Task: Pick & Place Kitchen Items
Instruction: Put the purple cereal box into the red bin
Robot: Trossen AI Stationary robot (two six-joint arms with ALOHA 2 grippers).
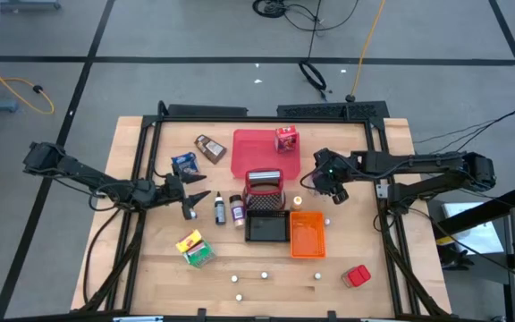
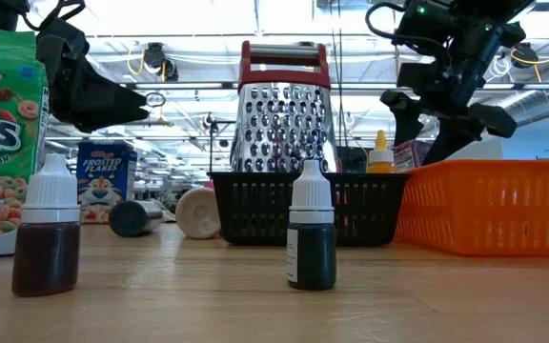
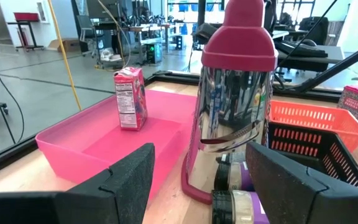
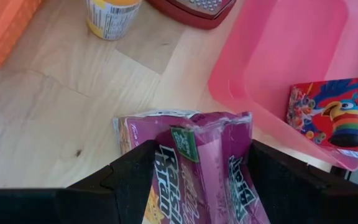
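The right gripper [image 4: 191, 168] is open around a purple Raisin Bran box [image 4: 201, 168], its two dark fingers [image 4: 132, 177] not yet closed on the pack's two sides; the pack stands on the wooden table [image 1: 150, 268], and below and just past it lie the corner of the pink tray [image 4: 278, 56], a Froot Loops box [image 4: 334, 121] standing in that tray, and a small yellow-capped bottle [image 4: 112, 15] standing near the metal grater [image 1: 264, 188]. From overhead this gripper sits just beside the tray's right edge, with the orange bin [image 1: 307, 234] near it toward the front of the table. The left gripper [image 1: 186, 195] is released — its fingers [image 3: 120, 180] stand apart with nothing between them — and it hovers well above the table. Straight ahead of it, close by, are two small bottles [image 1: 219, 207], one of them purple-labelled [image 3: 244, 180]; just behind those stands the grater in the black wire basket [image 1: 266, 224], and off to one side ahead a small red carton [image 3: 130, 98] stands upright in the tray. Beside this gripper toward the back of the table lie a blue pouch [image 1: 184, 164] and a brown pouch [image 1: 210, 148]; toward the front lies a yellow-green box [image 1: 195, 249]. Well apart from both grippers — near the front edge — are small white-capped dropper bottles and a red box [image 1: 357, 276].
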